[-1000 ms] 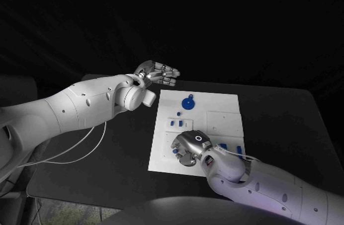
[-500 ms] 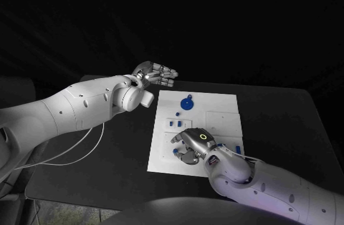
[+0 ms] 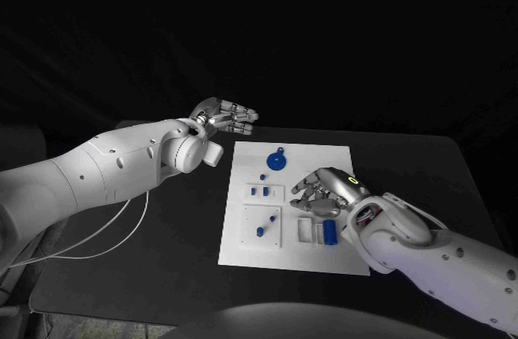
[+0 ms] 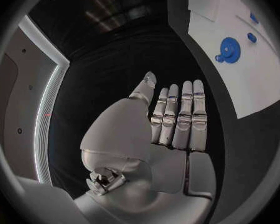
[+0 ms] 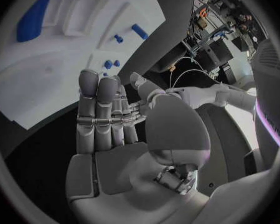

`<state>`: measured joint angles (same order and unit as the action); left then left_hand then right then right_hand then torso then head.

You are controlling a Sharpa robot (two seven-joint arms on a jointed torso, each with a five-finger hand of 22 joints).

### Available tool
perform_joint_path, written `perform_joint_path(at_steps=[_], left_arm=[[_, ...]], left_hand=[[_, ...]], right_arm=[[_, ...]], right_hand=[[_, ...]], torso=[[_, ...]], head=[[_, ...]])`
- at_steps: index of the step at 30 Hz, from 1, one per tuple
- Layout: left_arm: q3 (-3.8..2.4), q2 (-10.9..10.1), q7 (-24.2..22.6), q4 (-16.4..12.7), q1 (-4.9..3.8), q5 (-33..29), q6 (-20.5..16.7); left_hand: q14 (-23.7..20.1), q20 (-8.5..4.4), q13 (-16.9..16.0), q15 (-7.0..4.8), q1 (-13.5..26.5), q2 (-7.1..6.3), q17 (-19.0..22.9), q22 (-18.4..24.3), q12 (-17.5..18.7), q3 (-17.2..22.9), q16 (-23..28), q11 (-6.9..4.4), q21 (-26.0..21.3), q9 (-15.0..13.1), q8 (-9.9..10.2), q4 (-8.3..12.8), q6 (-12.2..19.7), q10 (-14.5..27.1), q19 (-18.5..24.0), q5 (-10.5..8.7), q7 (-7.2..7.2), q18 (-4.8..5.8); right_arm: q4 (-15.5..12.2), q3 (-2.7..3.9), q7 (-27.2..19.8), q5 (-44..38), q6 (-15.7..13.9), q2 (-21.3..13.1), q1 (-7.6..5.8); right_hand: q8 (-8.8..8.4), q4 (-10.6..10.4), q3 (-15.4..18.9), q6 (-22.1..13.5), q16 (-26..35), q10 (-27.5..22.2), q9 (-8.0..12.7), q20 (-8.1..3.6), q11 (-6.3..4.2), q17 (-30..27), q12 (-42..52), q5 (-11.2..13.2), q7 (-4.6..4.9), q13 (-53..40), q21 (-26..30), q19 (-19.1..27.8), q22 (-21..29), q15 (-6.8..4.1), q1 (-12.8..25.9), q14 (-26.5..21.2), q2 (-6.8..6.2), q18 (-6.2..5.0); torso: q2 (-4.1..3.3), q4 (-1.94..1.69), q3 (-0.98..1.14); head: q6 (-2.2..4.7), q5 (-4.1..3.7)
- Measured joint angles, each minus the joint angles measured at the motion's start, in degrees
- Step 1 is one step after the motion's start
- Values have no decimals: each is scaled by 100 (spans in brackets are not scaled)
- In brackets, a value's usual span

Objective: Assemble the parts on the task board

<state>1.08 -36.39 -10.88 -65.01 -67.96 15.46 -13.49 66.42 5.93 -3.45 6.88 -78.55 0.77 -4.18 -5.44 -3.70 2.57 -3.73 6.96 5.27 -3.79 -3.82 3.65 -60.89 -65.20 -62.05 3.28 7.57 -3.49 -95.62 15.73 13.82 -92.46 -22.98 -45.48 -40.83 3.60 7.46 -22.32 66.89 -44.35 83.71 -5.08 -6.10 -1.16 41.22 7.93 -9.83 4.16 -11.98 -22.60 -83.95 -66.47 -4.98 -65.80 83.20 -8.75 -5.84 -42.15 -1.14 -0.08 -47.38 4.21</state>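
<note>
White board (image 3: pixel 319 167) flat in the middle of the black table (image 3: pixel 421 174), blue pieces (image 3: pixel 278 159) on it. Right hand (image 3: pixel 327 193) above the board, fingers loosely curled, empty. Left hand (image 3: pixel 224 116) off its far corner, fingers straight together, empty.

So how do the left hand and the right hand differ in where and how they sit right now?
The left hand is beyond the task board's far left corner, over black table; the right hand hovers over the board's middle. The left hand's fingers lie straight and together; the right hand's curl slightly. Both hold nothing.
</note>
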Motion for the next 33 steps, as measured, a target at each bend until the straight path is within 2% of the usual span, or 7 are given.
perform_joint_path(at_steps=[2,4,7,10,15,23,33], left_arm=[[1,-6,-3,21,12,0,0],[1,-9,-6,42,31,0,0],[2,-13,-9,64,64,0,0],[5,-17,-11,82,104,1,0],[5,-22,-15,108,154,1,3],[6,-28,-38,114,198,1,14],[6,-35,-80,86,208,-5,27]], left_hand=[[0,0,0,0,0,0,0,0,0,0,0,0,0,0,0,0,0,0,0,0,0,0],[0,0,0,0,0,0,0,0,0,0,0,0,0,0,0,0,0,0,0,0,0,0],[0,0,0,0,0,0,0,0,0,0,0,0,0,0,0,0,0,0,0,0,0,0],[0,0,0,0,0,0,0,-1,0,0,0,0,0,0,0,0,0,0,0,0,0,0],[0,0,0,0,0,0,0,-1,0,0,0,0,0,0,0,0,0,0,0,0,0,0],[0,0,0,0,0,0,0,5,0,-17,0,0,0,0,0,-17,0,0,0,0,0,0],[0,0,0,0,23,22,0,5,0,-32,0,0,0,0,0,-32,0,0,0,0,0,0]], right_arm=[[-2,104,-3,271,135,-135,-7],[1,180,18,533,321,-260,-7],[20,253,101,776,599,-410,-5],[71,301,298,990,989,-571,-5],[124,326,760,1189,1578,-682,4],[157,333,1547,1372,2037,-744,41],[278,308,2247,1539,2258,-613,67]], right_hand=[[0,-29,286,39,27,37,-56,-48,-40,14,453,48,-41,-827,-3,-8,48,-33,7,18,88,70],[0,-191,493,79,-110,-238,-234,-88,-123,185,1402,233,-83,-2304,-254,-8,11,-80,93,42,223,147],[0,-351,443,112,-262,-566,-461,-88,-139,367,2104,280,-115,-3452,-485,-8,-54,-98,131,24,264,146],[0,-529,308,11,-446,-700,-768,-88,-135,672,2420,429,-118,-4289,-730,-8,-141,-85,217,-54,210,147],[0,-755,176,-66,-755,-585,-955,-88,-109,1155,3105,477,-102,-5117,-1104,-8,-313,-92,309,-62,121,146],[0,-1106,-227,43,-1244,-422,-1127,-87,-151,1793,4144,672,-165,-5970,-1540,-8,-570,-72,834,-41,-134,147],[0,-1339,-314,36,-1261,-383,-1983,-107,-151,2059,4165,672,-206,-6171,-1580,12,-726,-107,1048,-4,-243,146]], torso=[[16,8,7],[34,15,14],[58,24,21],[87,35,27],[131,51,41],[171,68,44],[172,65,31]], head=[[5,-16],[10,-31],[13,-48],[17,-65],[1,-94],[-9,-143],[-21,-183]])
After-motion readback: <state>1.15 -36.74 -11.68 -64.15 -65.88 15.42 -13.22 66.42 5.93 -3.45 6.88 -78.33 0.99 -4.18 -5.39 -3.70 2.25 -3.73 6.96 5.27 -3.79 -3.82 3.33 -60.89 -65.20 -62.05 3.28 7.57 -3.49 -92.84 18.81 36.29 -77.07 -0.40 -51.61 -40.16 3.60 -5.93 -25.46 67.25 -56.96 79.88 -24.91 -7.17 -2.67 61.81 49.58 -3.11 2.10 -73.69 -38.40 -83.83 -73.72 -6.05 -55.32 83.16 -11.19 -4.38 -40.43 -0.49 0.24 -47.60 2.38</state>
